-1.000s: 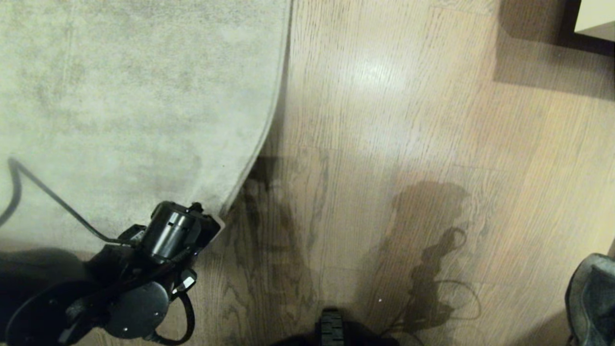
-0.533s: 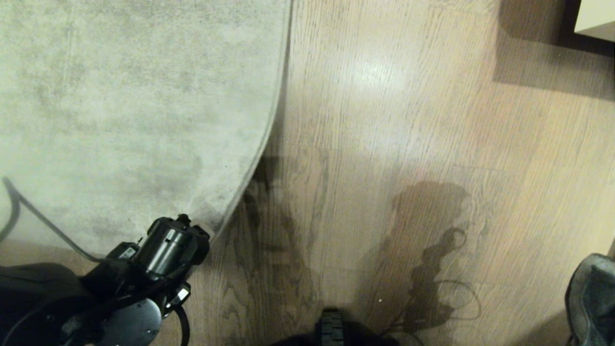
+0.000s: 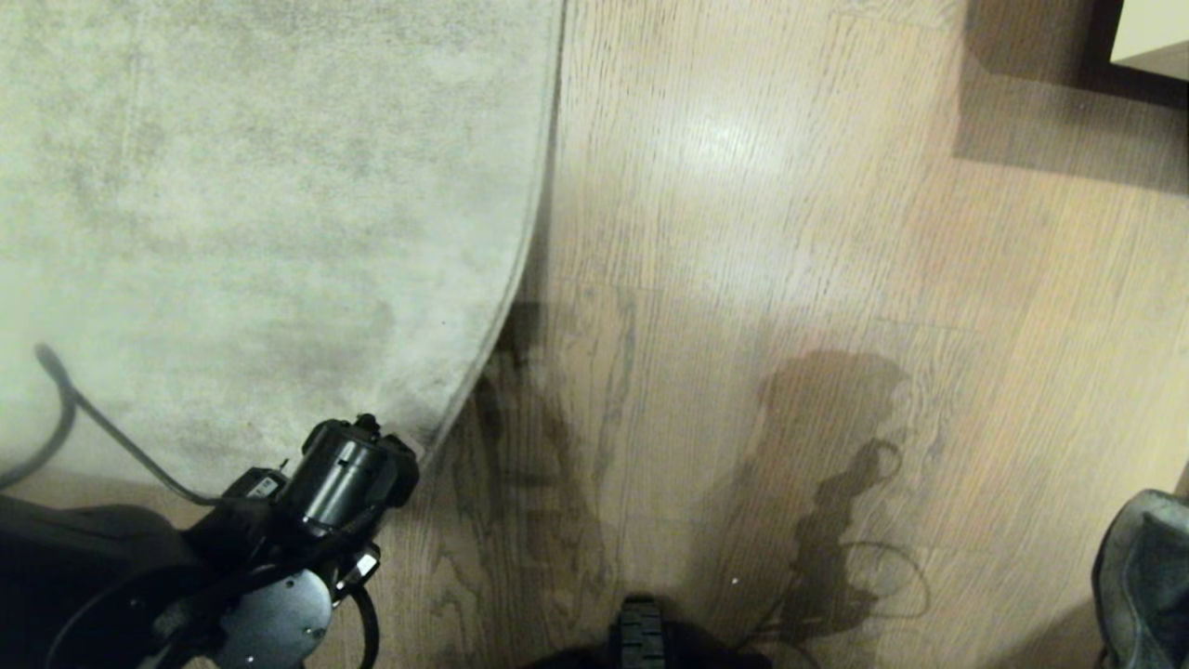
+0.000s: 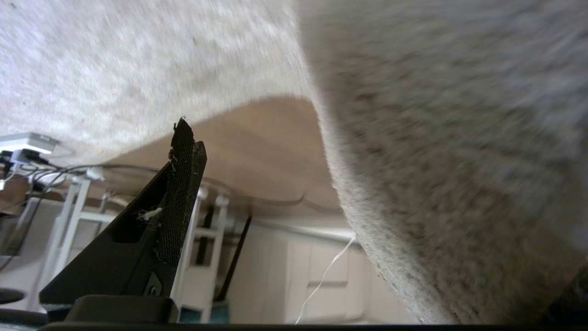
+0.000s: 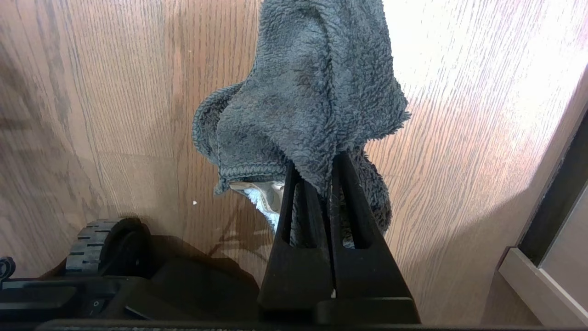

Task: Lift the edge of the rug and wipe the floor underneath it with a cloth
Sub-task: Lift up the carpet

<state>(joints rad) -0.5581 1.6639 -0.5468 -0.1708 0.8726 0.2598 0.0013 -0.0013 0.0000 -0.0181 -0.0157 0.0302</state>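
On my head view the left arm sits at the lower left, with the left gripper (image 3: 409,441) at the near corner of the rug (image 3: 260,214), where the rug's edge meets the floor (image 3: 743,232). The rug covers the upper left of that view; its right edge runs straight down, then curves in toward the gripper. On the left wrist view I see one black finger (image 4: 181,193) with a textured pad standing clear to one side, while the rug's pile (image 4: 441,174) fills the other side close to the lens; the second finger is hidden, and the jaws stand wide apart. The rug's corner appears raised there, with bare wood showing beyond its underside. I cannot confirm contact between finger and rug. The right gripper (image 5: 317,184) is clamped tight on the cloth (image 5: 303,105), a dark grey fleecy rag hanging bunched from the fingertips above the planks. On the head view the cloth (image 3: 1147,576) shows at the lower right edge, well apart from the rug.
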